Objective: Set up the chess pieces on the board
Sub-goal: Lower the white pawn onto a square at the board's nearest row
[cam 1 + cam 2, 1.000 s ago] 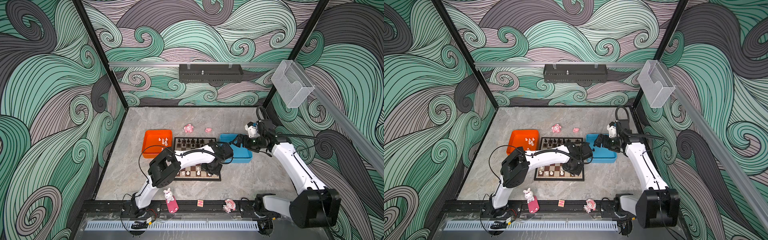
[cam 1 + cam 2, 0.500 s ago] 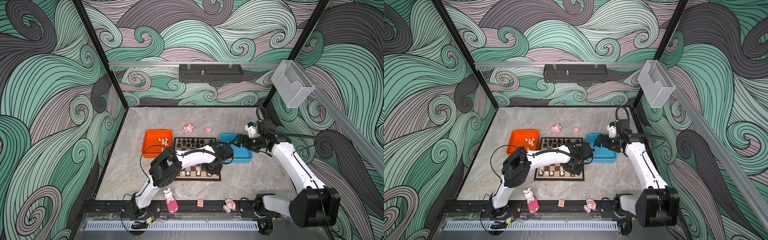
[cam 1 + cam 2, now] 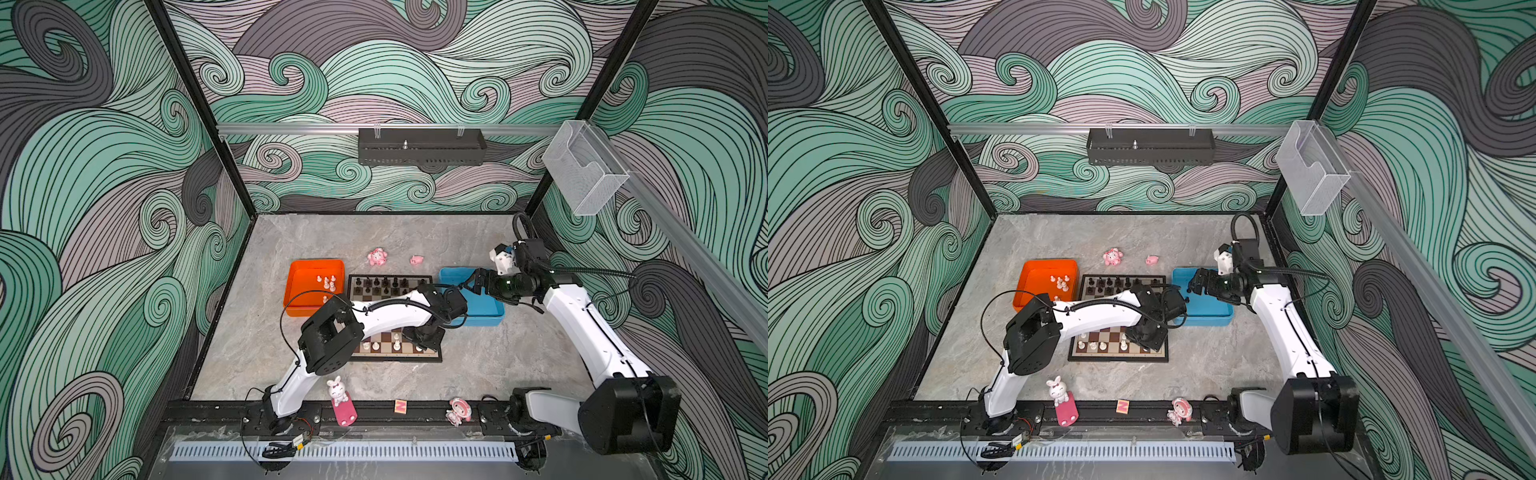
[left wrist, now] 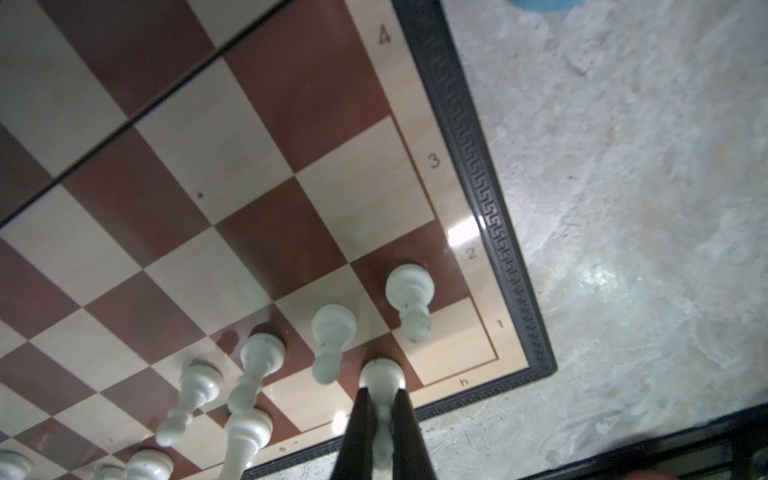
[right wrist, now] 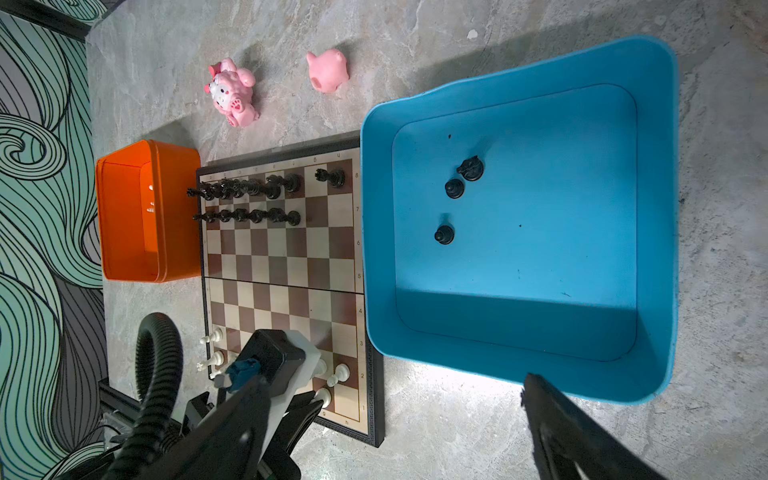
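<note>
Left arm (image 3: 390,318) hides much of your board (image 3: 365,296)
Left jaws clench a white piece (image 4: 381,376) by the corner — right jaws spread, partly cropped, above the blue tray (image 5: 654,208).

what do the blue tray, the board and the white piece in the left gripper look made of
The blue tray: probably moulded plastic, one even colour, rounded corners, soft sheen. The board: glossy, likely laminated print or plastic; a glare spot near its edge, patterned black frame. The white piece in the left gripper: smooth cream plastic by its look, faint shine; could be painted wood.
</note>
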`<state>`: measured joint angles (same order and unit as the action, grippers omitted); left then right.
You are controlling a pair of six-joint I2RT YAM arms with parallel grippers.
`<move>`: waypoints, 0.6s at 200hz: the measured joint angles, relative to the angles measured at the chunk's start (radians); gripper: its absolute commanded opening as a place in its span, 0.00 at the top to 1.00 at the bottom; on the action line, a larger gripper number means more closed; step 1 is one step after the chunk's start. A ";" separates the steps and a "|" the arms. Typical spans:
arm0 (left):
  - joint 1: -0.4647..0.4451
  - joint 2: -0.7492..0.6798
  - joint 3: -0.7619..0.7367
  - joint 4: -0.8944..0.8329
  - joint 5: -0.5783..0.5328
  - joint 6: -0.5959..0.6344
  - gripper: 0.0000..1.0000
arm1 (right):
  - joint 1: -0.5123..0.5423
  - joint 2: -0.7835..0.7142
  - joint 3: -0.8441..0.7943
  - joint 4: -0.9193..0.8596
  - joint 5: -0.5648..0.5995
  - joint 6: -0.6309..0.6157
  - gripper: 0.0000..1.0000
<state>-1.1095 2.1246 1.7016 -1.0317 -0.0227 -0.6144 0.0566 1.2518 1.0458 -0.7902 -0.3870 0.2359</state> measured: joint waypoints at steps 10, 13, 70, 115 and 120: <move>0.000 0.000 0.000 0.000 0.000 0.000 0.98 | 0.000 0.000 0.000 0.000 0.000 0.000 0.05; 0.000 0.000 0.000 0.000 0.000 0.000 0.98 | 0.000 0.000 0.000 0.000 0.000 0.000 0.05; 0.000 0.000 0.000 0.000 0.000 -0.002 0.99 | 0.000 0.000 0.000 0.000 -0.004 0.000 0.05; 0.000 0.000 0.000 0.000 -0.001 -0.005 1.00 | 0.000 0.000 0.000 0.000 -0.006 0.000 0.05; 0.000 0.000 0.000 0.000 -0.001 -0.005 1.00 | 0.000 0.000 0.000 0.000 -0.006 0.000 0.05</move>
<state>-1.1095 2.1246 1.7012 -1.0321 -0.0238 -0.6197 0.0566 1.2518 1.0458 -0.7898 -0.3935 0.2359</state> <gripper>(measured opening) 0.071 0.950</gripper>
